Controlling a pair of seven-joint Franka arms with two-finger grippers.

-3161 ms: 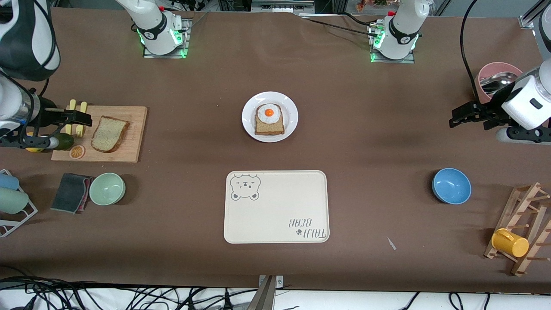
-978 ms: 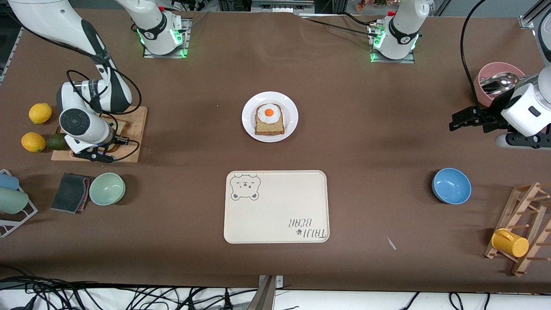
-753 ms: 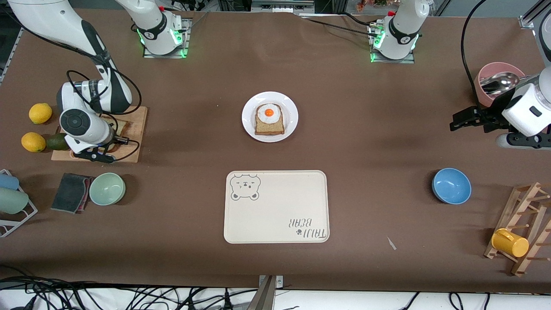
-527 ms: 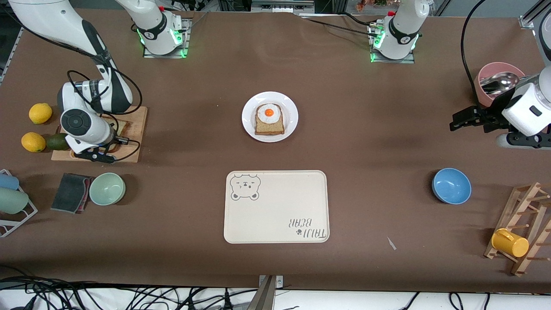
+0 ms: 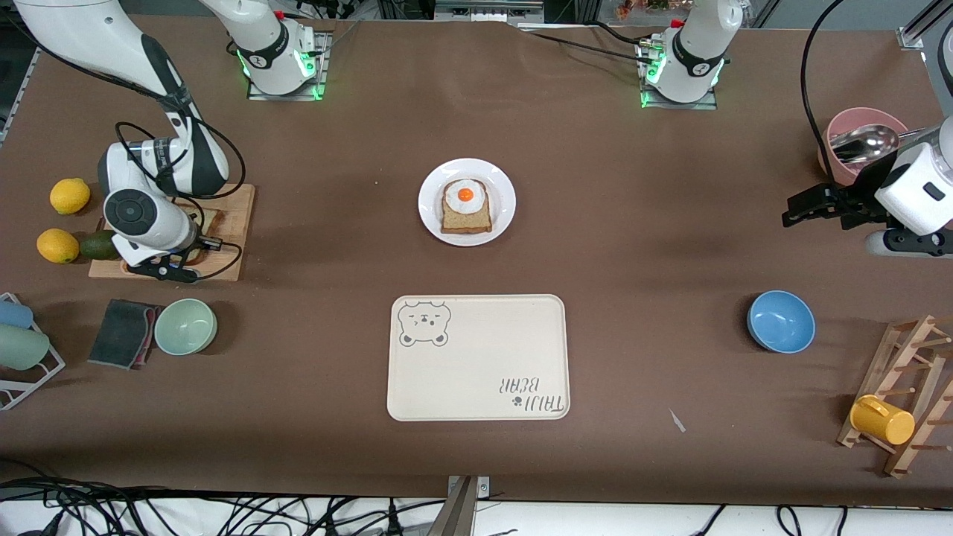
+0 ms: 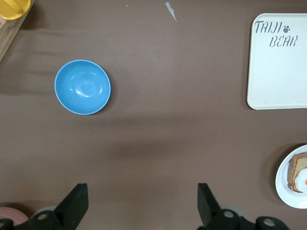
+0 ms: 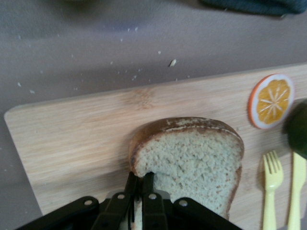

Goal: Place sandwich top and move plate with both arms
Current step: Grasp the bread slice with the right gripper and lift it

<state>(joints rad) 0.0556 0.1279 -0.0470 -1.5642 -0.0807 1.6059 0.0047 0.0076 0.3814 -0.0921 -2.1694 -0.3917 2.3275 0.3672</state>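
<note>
The right gripper has its two fingers nearly together, pinching one edge of the bread slice. The slice lies flat on a wooden board at the right arm's end of the table. It looks light, soft and crumbly, so a firm squeeze could dent or tear it; gripped by one edge, it may droop when lifted. A sturdier hold would likely be across the crust.

The plate sits mid-table, well apart from the board, with an egg-topped slice on it. It looks rigid and smooth, best taken by its rim.

The left gripper waits with fingers spread wide and empty, over bare table near a blue bowl.
</note>
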